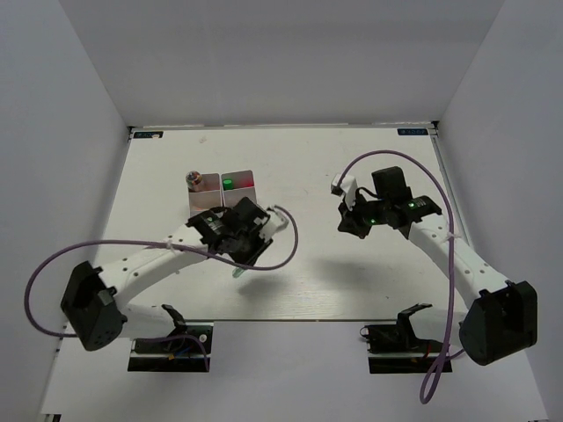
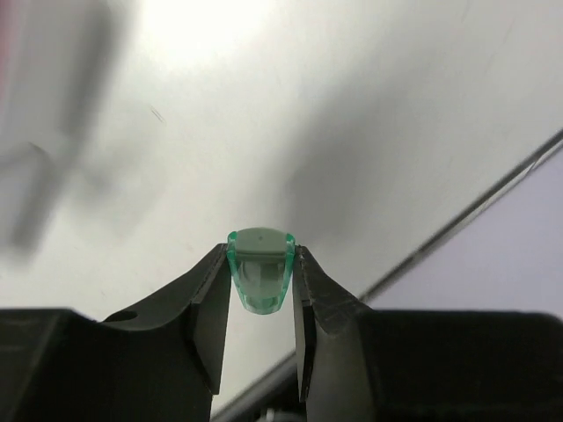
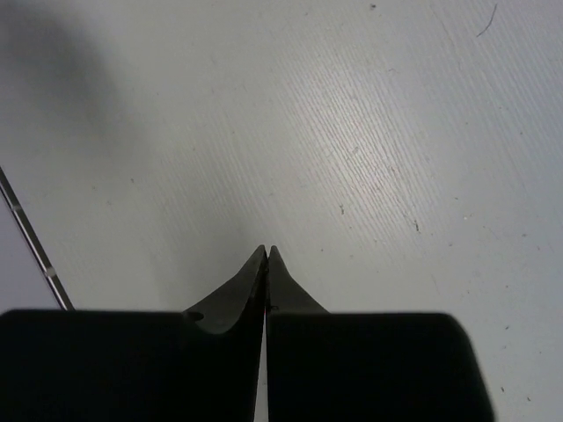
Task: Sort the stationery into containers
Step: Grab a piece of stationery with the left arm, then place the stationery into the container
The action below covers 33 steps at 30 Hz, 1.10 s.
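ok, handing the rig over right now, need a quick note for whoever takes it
Left gripper: shut on a green highlighter, held above the table on the near side of the tray.
Right gripper: shut, empty, over bare table.
Done: the tray's visible compartments hold a green item, a pink item and a greyish one.
Left: put the held highlighter in the tray. The left arm hides part of the tray, so check there.

A white table (image 1: 352,281) stands enclosed by plain white walls (image 1: 264,53).
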Each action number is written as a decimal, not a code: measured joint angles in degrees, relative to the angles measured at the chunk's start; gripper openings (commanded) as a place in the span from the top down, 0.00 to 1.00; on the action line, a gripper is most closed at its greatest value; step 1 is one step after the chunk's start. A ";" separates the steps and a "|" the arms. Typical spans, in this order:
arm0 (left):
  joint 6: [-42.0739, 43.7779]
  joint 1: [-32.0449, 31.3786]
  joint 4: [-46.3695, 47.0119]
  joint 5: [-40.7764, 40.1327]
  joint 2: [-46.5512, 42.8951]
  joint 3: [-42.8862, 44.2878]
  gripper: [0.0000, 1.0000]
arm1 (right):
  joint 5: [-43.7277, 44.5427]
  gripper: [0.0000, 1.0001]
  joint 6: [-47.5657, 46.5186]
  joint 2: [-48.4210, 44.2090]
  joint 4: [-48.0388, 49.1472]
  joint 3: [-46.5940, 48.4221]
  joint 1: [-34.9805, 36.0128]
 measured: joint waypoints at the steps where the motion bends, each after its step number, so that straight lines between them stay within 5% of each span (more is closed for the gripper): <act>1: -0.59 1.16 1.55 0.33 -1.86 1.20 1.00 | -0.28 1.00 0.31 0.33 -0.42 0.00 0.00; 7: -4.13 5.66 13.07 -0.46 -6.84 2.69 1.00 | -1.79 1.00 0.61 1.46 -0.57 0.00 0.00; 17: -5.44 7.58 33.35 -12.44 -1.01 2.69 1.00 | -3.41 0.99 1.44 1.90 -0.52 0.00 0.00; 33: -3.56 10.88 45.59 -23.15 3.58 -1.62 1.00 | -3.39 0.96 1.70 1.97 -0.46 -0.02 -0.33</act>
